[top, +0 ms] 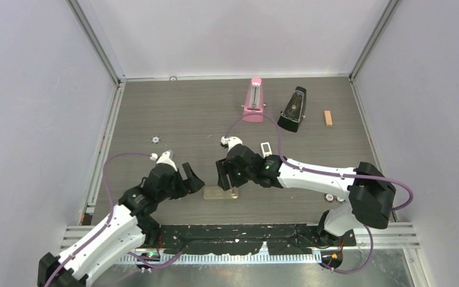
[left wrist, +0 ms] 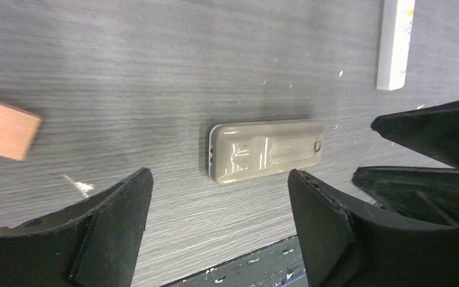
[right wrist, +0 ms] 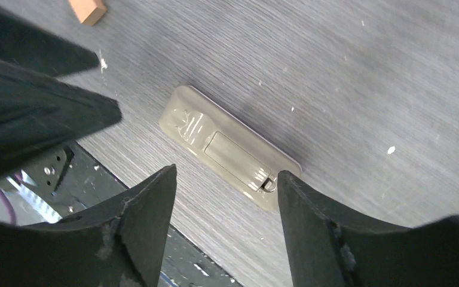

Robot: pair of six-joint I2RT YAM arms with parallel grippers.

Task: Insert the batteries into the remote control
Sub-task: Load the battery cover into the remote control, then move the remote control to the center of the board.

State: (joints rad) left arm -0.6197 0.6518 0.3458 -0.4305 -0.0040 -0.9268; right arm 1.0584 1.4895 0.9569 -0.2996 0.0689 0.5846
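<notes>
Left wrist view has the remote (left wrist: 266,150) lying back-up on the bench (left wrist: 155,72), near its front edge, with the left fingers (left wrist: 116,224) spread wide and low on either side of it, touching nothing. From the right wrist, the right fingers (right wrist: 146,218) are less wide open, hanging over the end that carries the battery cover (right wrist: 233,156) and its small latch (right wrist: 267,184). Neither pair holds anything. From above, the remote sits between the two arms, the right fingers over its right end; whether they touch it I cannot tell.

The cover looks shut and seated, so I judge the step in hand to be opening the compartment, with no loading begun. No batteries can be made out for certain in any view.

Next, one pair should probably pin the body flat while a fingertip of the other catches the latch and frees the cover without skating the remote across the bench.
</notes>
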